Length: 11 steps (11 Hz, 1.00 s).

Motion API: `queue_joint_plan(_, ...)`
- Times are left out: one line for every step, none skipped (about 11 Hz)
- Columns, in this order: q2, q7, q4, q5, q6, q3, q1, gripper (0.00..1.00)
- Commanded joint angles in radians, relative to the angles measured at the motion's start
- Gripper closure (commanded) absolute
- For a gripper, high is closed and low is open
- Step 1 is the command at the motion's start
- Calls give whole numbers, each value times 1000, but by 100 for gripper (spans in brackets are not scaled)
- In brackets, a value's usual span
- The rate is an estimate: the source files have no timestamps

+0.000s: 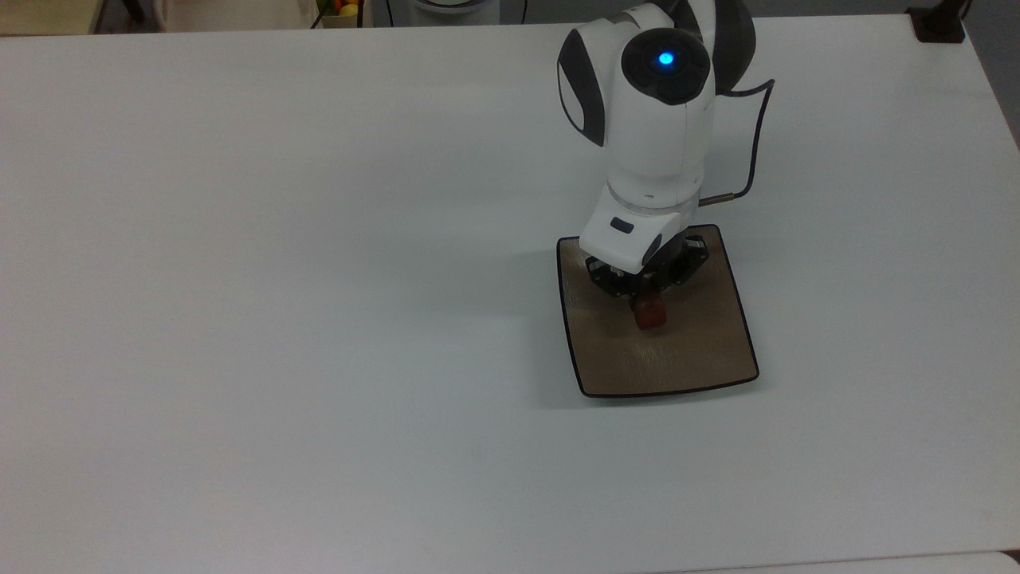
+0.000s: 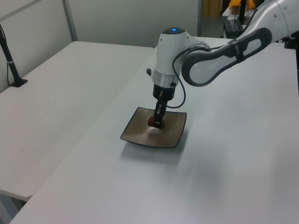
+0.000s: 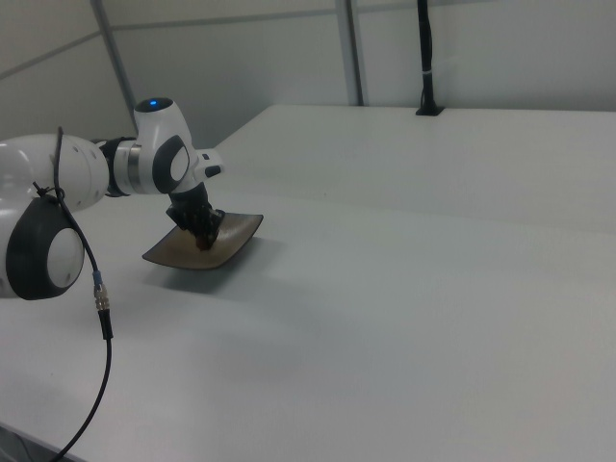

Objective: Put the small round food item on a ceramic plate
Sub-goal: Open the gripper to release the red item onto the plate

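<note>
Over the ceramic plate [image 1: 693, 359], near its middle: gripper [image 1: 647, 307] hanging fingers-down, clamping the small round food item [image 1: 650, 316] between its fingers. Holding narrow, closed on the dark reddish chunk, which is poking out below the fingertips in the top view.

Sitting directly beneath the tool, not off to any side: food item [image 2: 152, 122] lining up with the plate's centre [image 2: 140, 135] in the left view, well inside the dark rim on every edge. Appearing low over the glazed surface in the left view and right view; touching or clear of it, cannot tell. Gripper [image 3: 202, 240] in the right view partly masking the chunk against the plate [image 3: 241, 236].

Judging the deciding relation as purely vertical: target straight under the load, no sideways correction looking needed. Likely calling for a short lowering, then opening the fingers. Rounded, barrel-like shape possibly rolling on the glossy, slightly dished surface if dropped from height.

Resting on the white table [image 1: 279, 279], plate well apart from the table edges.
</note>
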Motion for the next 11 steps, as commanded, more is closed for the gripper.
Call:
queue_joint_plan(30,-18,10,17,59,-9,10,77)
queue_joint_plan(36,-17,10,17,62,-8,10,75)
queue_joint_plan(37,-15,10,17,65,-6,10,62)
queue_joint_plan(37,-15,9,23,65,-6,10,41)
queue_joint_plan(37,-14,4,28,66,-6,10,23)
queue_joint_plan(37,-14,1,26,66,-5,12,0)
queue_joint_plan(33,-15,1,15,63,-3,18,0)
queue_joint_plan(29,-15,-5,17,57,-3,33,0)
queue_joint_plan(18,-6,-4,18,50,-3,32,0)
queue_joint_plan(-17,8,-5,26,47,-6,29,0)
queue_joint_plan(-58,23,-5,26,-5,-8,23,0)
